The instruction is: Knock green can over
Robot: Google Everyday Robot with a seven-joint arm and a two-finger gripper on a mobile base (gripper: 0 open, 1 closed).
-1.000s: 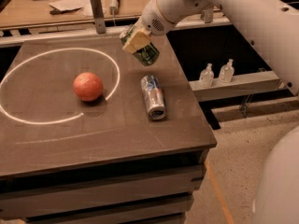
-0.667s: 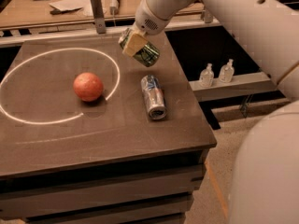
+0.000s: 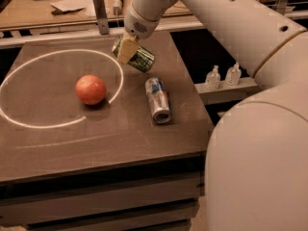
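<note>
The green can (image 3: 143, 59) is dark green with pale marks. It is tipped far over, almost on its side, at the back middle of the dark table (image 3: 96, 138). My gripper (image 3: 127, 49) comes down from the white arm above and is opening at the can's left end. The fingers (image 3: 128, 46) cover part of the can. I cannot tell whether the can's lower end touches the table.
A silver-and-blue can (image 3: 158, 100) lies on its side just in front of the green can. A red apple (image 3: 90, 89) sits left of it inside a white ring mark (image 3: 29, 124). Two small bottles (image 3: 223, 76) stand on a shelf to the right.
The gripper and the green can have moved a little left and down together. The can stays tipped over. The apple and the silver-and-blue can have not moved.
</note>
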